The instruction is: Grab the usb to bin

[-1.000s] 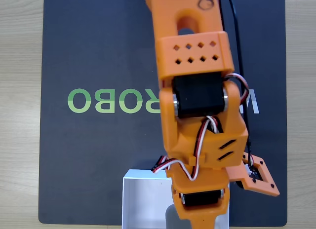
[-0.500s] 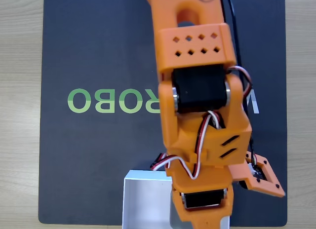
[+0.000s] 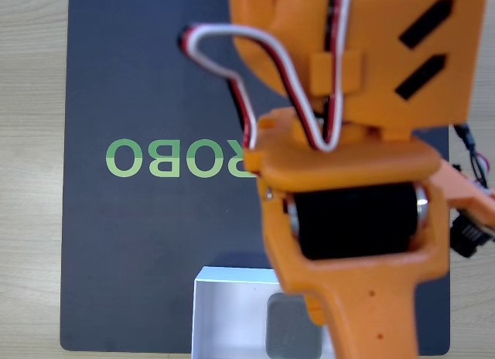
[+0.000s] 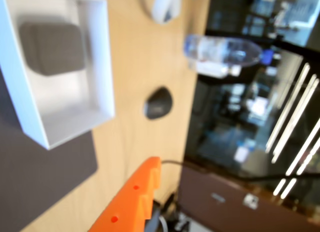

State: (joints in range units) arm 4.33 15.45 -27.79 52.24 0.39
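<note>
Usb [image 4: 51, 48] inside bin [image 4: 102, 67], on mat [image 3: 155, 80].

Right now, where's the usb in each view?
Fixed view: usb at bottom centre, inside the bin, partly hidden by the orange arm.
Wrist view: usb at top left, in the bin, near its upper end.
Shared landmark: the white bin on the dark mat.
</note>
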